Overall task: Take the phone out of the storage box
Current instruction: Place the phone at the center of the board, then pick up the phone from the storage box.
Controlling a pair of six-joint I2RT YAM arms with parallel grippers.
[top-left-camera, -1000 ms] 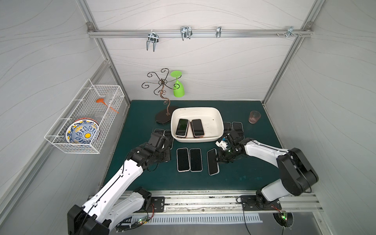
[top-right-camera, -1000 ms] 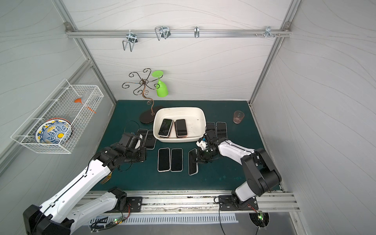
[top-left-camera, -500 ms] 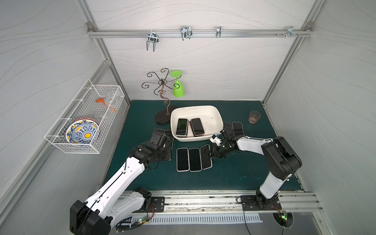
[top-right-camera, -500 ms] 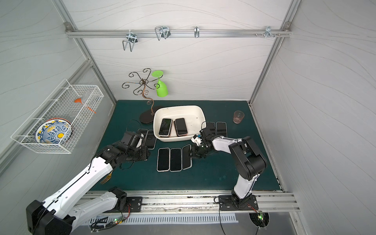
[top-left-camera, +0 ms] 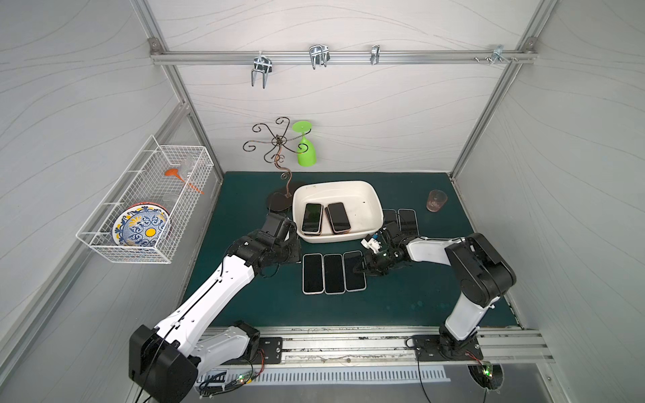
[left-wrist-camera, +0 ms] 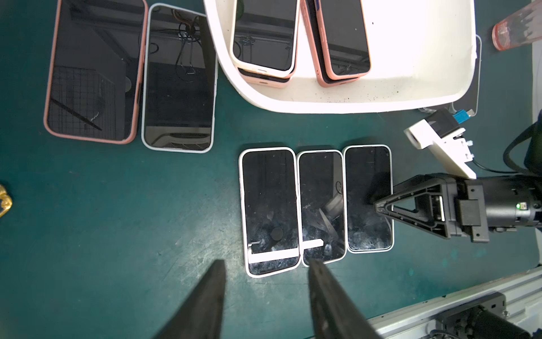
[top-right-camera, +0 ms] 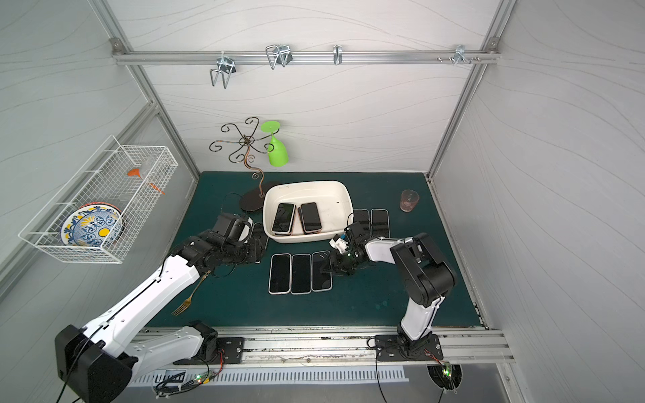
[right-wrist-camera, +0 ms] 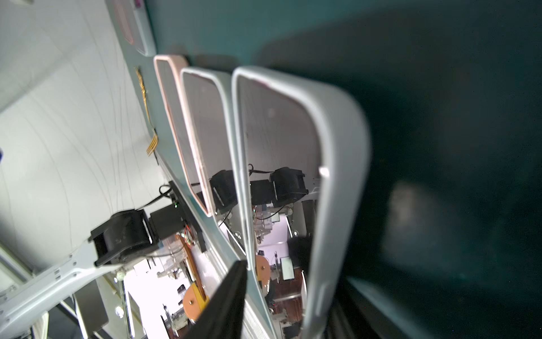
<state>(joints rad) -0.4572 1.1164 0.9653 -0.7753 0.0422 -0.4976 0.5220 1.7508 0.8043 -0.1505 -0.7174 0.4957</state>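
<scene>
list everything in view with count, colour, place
storage box: one, cream-white, middle of the mat
phones in the box: two on top, white-cased and pink-cased, each on a pink-cased one
phones on the mat: seven, dark screens; three in a row before the box, two left, two right of it
tumbler: one, pinkish, back right
wire stand: one, dark metal, behind the box
goblet: one, green, upside down on the stand
wire basket: one, white, left wall
plate: one, blue-yellow, in the basket
fork: one, gold, front left of the mat
hooks: four, metal, top rail
left tool: one, black, open, above the row
right tool: one, black, at the row's rightmost phone
</scene>
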